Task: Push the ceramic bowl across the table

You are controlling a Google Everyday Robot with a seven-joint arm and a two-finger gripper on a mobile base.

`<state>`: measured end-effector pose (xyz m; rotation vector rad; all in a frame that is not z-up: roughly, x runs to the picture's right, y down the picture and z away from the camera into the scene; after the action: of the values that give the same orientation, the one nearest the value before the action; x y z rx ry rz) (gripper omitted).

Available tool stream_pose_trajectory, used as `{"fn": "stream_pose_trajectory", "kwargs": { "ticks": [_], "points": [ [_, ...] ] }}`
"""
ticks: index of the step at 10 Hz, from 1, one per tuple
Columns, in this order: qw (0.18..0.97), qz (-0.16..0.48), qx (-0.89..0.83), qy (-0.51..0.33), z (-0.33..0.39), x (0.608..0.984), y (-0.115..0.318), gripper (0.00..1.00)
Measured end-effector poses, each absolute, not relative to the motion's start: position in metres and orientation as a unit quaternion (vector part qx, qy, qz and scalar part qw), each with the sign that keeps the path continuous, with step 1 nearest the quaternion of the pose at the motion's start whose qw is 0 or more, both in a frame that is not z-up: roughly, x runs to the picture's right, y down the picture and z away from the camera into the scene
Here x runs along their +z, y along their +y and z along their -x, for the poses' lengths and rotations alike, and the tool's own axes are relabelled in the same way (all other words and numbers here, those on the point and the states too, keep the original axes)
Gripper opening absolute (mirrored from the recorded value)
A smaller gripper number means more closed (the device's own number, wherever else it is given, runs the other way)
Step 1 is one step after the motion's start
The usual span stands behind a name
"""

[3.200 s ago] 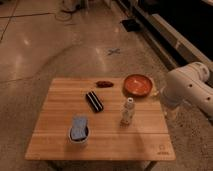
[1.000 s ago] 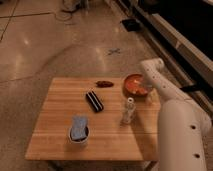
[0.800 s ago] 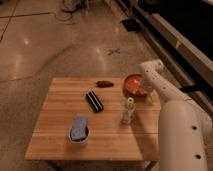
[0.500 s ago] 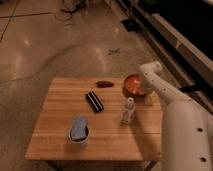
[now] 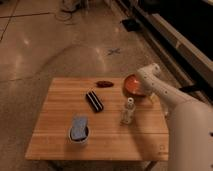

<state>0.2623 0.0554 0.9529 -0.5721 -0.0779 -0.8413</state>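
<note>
Pushing the ceramic bowl (image 5: 131, 85) left wants low, steady contact. The gripper (image 5: 144, 83) sits at its right rim; open or closed, can't tell.

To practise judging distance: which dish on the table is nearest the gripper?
The orange-red ceramic bowl at the far right; the gripper is at its right side. The white cup sits front left, far off.

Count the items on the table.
5: ceramic bowl at the far right, claw at its right side; dark red item beside it; black block centre; white bottle right of centre; cup near left. The arm may hide more.
</note>
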Motion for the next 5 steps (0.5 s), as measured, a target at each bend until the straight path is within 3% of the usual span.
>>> {"fn": "stream_pose_trajectory", "kwargs": {
  "ticks": [5],
  "points": [
    [0.853, 0.28, -0.439, -0.038, -0.251, 0.946, 0.082, 0.8]
  ]
}}
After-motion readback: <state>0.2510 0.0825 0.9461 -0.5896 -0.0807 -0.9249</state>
